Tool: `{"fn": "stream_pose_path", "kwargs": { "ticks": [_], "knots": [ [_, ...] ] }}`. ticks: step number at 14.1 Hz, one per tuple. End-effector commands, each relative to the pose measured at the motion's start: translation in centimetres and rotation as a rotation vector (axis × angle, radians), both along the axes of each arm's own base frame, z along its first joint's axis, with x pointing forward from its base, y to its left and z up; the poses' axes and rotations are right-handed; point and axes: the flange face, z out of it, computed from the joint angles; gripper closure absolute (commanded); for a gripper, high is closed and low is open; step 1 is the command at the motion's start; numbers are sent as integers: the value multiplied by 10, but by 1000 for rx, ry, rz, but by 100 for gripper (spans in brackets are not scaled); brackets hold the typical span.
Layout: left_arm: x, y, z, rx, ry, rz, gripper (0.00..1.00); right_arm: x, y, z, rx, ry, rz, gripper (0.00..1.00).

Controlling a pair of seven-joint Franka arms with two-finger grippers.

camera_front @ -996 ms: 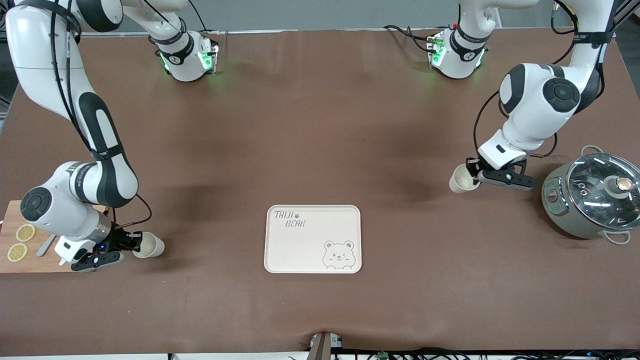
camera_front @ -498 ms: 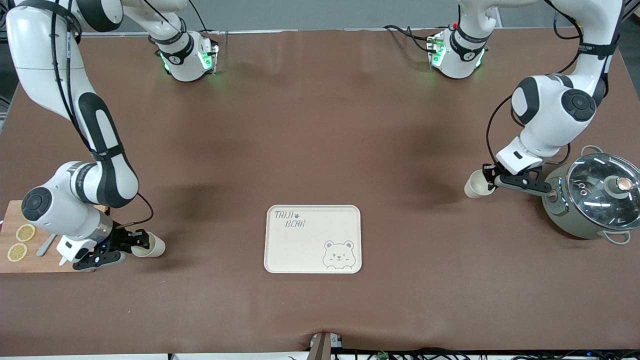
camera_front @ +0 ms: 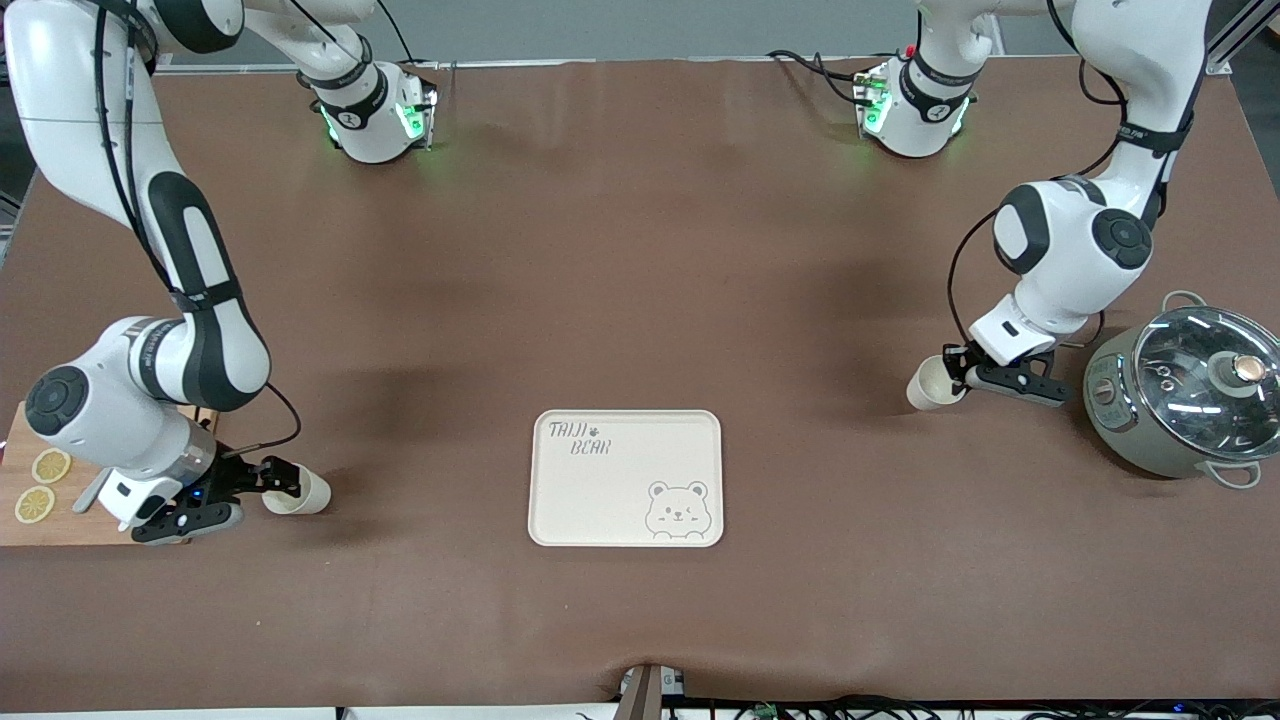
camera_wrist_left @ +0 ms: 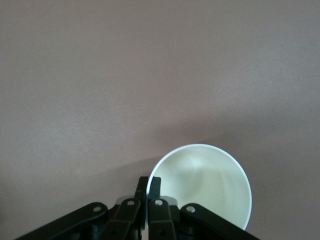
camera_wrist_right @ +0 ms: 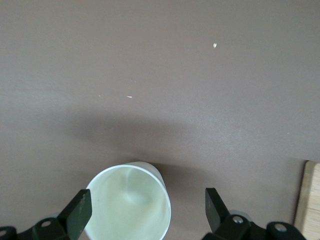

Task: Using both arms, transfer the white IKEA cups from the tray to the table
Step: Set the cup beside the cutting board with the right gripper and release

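Note:
Two white IKEA cups show. One cup [camera_front: 300, 493] rests on the brown table beside the wooden board, at the right arm's end. My right gripper [camera_front: 272, 488] is open around it. In the right wrist view this cup [camera_wrist_right: 130, 207] sits between the spread fingertips [camera_wrist_right: 80, 212] of the right gripper [camera_wrist_right: 148, 210], close to one finger and apart from the other. The other cup [camera_front: 928, 386] hangs tilted, low over the table beside the pot. My left gripper [camera_front: 958, 378] is shut on its rim. In the left wrist view the left gripper [camera_wrist_left: 148, 184] pinches that cup's [camera_wrist_left: 207, 185] wall.
A beige tray [camera_front: 600, 500] with a bear drawing lies mid-table, nearer the front camera. A grey pot with a glass lid [camera_front: 1185, 400] stands at the left arm's end. A wooden board [camera_front: 30, 520] with lemon slices lies under the right arm's wrist.
The right gripper has opened and let go of its cup, which stays on the table. The left gripper has carried its cup toward the pot, then back and lower.

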Motion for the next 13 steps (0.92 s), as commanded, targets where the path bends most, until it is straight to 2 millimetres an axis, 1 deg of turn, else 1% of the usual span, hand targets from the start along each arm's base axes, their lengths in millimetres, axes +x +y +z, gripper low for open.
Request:
{"fn": "stream_pose_path", "kwargs": {
  "ticks": [1,4,8,9,10,11,12,13],
  "knots": [
    [1,1,-6,-5,-21,1,100,-8,2,42,23,11,13,0],
    [2,-1,-12,-3,-24,0,100,-20,2,91,36,40,16,0],
    [3,-1,-13,-1,-29,-10,100,-42,-7,149,47,84,-3,0],
    [4,-3,-13,3,-33,-31,77,-50,-7,167,53,98,-21,0],
    [5,-2,-12,7,-36,-50,65,-57,-5,183,58,113,-40,0],
    [5,-2,-13,8,-35,-53,49,-65,-4,199,64,124,-59,0],
    [4,-2,-15,8,-32,-53,41,-74,-3,217,70,131,-81,0],
    [4,-3,-15,8,-32,-55,11,-81,-2,230,72,140,-91,0]
  ]
}}
